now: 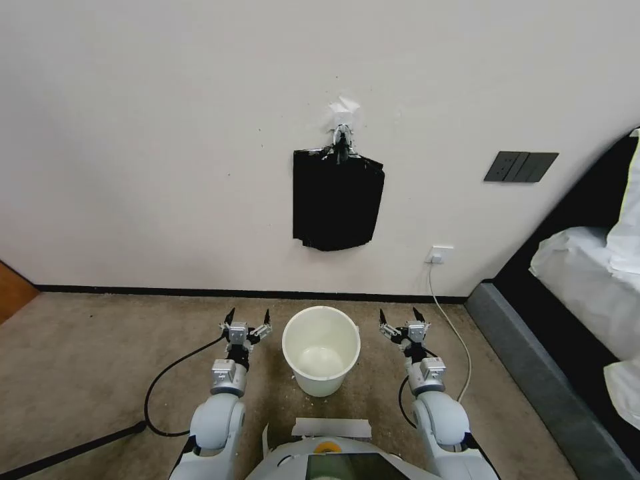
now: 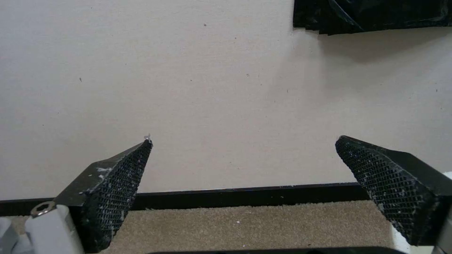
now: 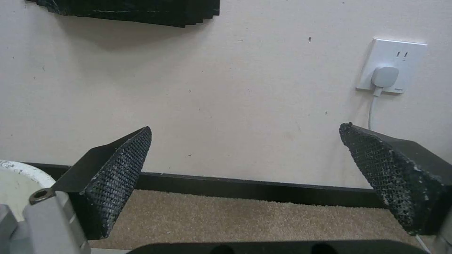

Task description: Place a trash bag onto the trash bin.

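The trash bin is seen standing upright on the carpet, just in front of the wall, its cream-white inside bare. Flanking it, one on each side and apart from its rim, the two grippers are held low and pointed toward the wall. The left gripper is spread wide, nothing gripped between its mesh-faced fingers; only wall, black baseboard and carpet are framed in the gap. The right gripper is spread just as wide and is likewise empty, with the bin's rim caught right beside one finger. Above the bin, a black stack of bags is hung flat on the wall from a hook, well apart from both grippers. A white wall socket with a plugged-in cable is seen beyond the right gripper.
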`<state>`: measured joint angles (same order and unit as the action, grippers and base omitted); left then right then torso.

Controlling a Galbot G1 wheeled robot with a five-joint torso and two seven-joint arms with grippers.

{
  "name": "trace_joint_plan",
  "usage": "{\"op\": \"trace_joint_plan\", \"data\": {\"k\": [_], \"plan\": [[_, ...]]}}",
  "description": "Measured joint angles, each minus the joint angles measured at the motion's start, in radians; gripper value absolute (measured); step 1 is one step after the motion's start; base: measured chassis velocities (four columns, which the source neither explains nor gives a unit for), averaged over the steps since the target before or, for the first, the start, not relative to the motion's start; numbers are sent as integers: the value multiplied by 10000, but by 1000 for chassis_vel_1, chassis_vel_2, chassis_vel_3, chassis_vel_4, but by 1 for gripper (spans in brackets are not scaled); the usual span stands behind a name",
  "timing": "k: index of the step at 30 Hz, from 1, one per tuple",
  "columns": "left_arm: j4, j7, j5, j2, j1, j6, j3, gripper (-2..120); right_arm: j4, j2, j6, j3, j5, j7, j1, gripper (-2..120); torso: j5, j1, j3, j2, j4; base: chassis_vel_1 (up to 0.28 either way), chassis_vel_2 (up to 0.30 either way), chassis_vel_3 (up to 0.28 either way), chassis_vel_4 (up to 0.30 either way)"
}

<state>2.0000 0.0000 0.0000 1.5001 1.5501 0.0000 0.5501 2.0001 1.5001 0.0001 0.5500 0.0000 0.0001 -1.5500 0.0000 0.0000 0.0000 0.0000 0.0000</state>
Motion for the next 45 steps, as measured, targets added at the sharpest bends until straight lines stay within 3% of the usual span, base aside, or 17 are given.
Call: {"op": "trace_joint_plan", "data": {"k": [45], "plan": [[0, 0, 0, 0, 0, 0, 0, 100, 0, 0, 0, 0, 0, 0, 0, 100, 0, 0, 0, 0, 0, 0, 0, 0, 0]]}}
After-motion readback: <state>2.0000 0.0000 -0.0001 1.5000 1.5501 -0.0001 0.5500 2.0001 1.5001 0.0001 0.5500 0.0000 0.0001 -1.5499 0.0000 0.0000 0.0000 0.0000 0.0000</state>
